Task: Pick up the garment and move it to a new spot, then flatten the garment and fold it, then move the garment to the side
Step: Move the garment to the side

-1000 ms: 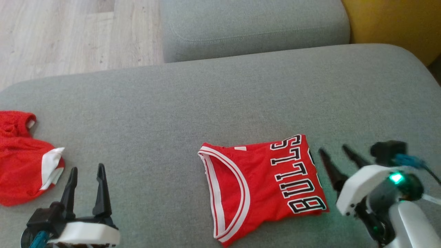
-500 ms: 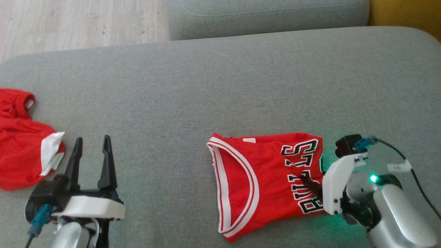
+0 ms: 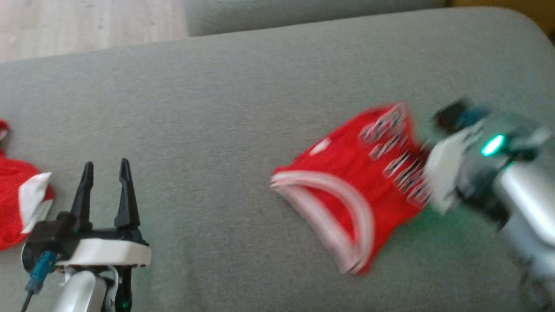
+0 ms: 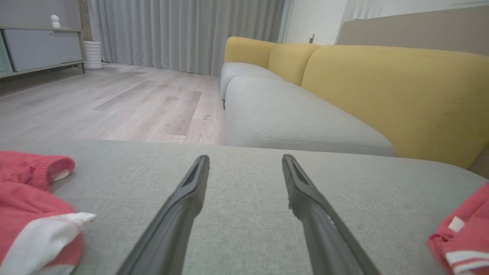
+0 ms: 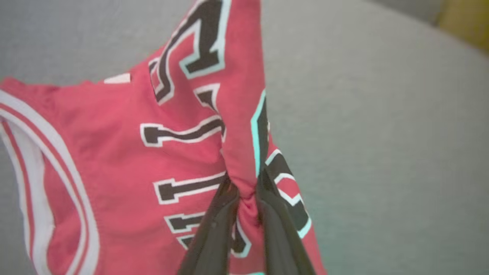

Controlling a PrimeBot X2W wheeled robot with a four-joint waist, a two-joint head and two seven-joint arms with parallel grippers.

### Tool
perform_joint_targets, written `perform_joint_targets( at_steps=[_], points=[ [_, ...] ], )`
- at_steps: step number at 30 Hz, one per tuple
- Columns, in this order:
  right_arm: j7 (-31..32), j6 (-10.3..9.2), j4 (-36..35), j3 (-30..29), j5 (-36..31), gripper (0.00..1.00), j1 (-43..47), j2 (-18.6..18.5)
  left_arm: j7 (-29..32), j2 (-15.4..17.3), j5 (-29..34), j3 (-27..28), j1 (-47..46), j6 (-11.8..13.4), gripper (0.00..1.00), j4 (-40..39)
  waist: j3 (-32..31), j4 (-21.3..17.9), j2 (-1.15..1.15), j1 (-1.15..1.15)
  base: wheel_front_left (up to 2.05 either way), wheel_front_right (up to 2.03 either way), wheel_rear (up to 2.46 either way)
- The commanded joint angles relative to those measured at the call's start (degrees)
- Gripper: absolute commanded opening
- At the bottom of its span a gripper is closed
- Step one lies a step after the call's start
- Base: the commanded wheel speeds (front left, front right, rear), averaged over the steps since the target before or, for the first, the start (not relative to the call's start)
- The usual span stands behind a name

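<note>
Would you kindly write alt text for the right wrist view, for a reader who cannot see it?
The right pincer is shut on a bunched fold of a red jersey with black-and-white lettering, over a grey cushion.

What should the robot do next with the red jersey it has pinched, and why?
Probably lift it higher before carrying it aside. The right tool is shut on a bunch of the folded jersey beside its lettering, and most of the cloth seems to lie on the grey cushion, so dragging might undo the fold.
</note>
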Motion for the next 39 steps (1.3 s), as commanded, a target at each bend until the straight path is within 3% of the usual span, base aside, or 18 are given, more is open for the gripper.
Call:
perform_joint_targets(
  at_steps=[1, 4, 9, 16, 24, 25, 26, 27, 34, 39],
  points=[
    [-2.0, 0.42, -0.4, -1.0, -1.0, 0.0, -4.8, -3.9, -0.6, 1.3, 0.7, 2.5, -3.7, 0.4, 1.0, -2.2, 1.6, -2.1, 0.0, -0.01, 0.0, 0.0, 0.0],
    [-4.5, 0.42, 4.2, -5.2, -2.6, 0.0, -9.0, -8.4, -0.7, 1.4, 1.2, 2.3, -4.8, 0.3, 1.0, -3.1, 3.1, -4.6, 0.0, -0.01, 0.0, 0.0, 0.0],
    [-5.9, 0.42, 8.7, -10.2, -5.2, 0.0, -10.8, -11.3, -0.8, 1.4, 1.6, 2.0, -5.9, 0.3, 1.0, -3.8, 4.4, -6.7, 0.0, -0.01, 0.0, 0.0, 0.0],
    [-12.6, 0.42, 13.1, -14.7, -8.5, 0.0, -13.5, -12.5, -0.5, 1.9, 2.0, 1.7, -7.9, 0.3, 1.0, -4.3, 6.8, -9.4, 0.0, -0.01, 0.0, 0.0, 0.0],
    [-19.5, 0.42, 18.3, -16.6, -12.3, 0.0, -16.5, -12.0, -0.1, 2.3, 2.2, 0.9, -9.4, 0.0, 1.0, -4.4, 8.3, -9.3, 0.0, -0.01, 0.0, 0.0, 0.0],
    [-20.0, 0.42, 18.8, -16.7, -12.4, 0.24, -16.6, -11.8, -0.1, 2.4, 2.2, 0.9, -9.5, 0.0, 1.0, -4.4, 8.3, -9.2, 0.0, -0.01, 0.0, 0.0, 0.0],
    [-20.5, 0.42, 19.4, -16.9, -12.6, 0.91, -16.7, -11.6, -0.1, 2.5, 2.2, 0.9, -9.5, -0.1, 1.0, -4.3, 8.3, -9.1, 0.0, -0.01, 0.0, 0.0, 0.0],
    [-21.0, 0.42, 19.9, -17.3, -12.7, 1.0, -16.7, -11.4, -0.1, 2.6, 2.1, 0.9, -9.4, -0.1, 1.0, -4.2, 8.2, -8.9, 0.0, -0.01, 0.0, 0.0, 0.0],
    [-28.6, 0.42, 19.0, -16.9, -14.2, 1.0, -16.0, -10.9, -0.3, 2.3, 1.7, 1.0, -8.9, 0.0, 1.0, -3.4, 6.4, -7.7, 0.0, -0.01, 0.0, 0.0, 0.0],
    [-32.6, 0.42, 15.3, -17.4, -11.3, 1.0, -12.6, -8.6, -0.8, 1.0, 1.2, 1.1, -7.5, 0.1, 1.0, -2.2, 3.2, -5.6, 0.0, -0.01, 0.0, 0.0, 0.0]
  ],
)
